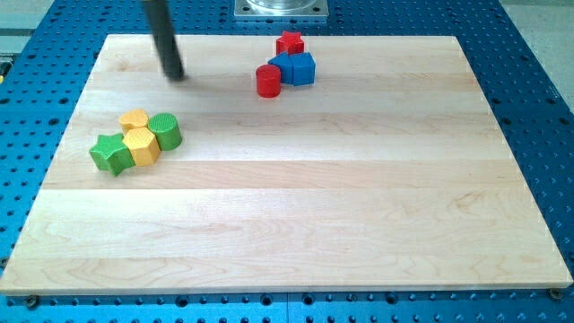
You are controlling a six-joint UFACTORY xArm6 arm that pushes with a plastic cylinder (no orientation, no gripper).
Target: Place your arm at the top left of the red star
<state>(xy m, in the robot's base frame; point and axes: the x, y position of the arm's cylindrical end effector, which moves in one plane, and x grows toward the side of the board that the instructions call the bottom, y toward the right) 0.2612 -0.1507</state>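
The red star (289, 42) lies near the view's top, right of centre, at the far edge of the wooden board (296, 224). Just below it sit two blue blocks (294, 68) touching each other, and a red cylinder (268, 81) at their lower left. My tip (175, 75) rests on the board well to the left of the red star and a little lower, apart from every block.
At the view's left a cluster stands together: a green star (111, 153), a yellow hexagon (141, 145), a yellow block (134, 119) and a green cylinder (165, 131). A metal base plate (281, 9) sits beyond the board's top edge.
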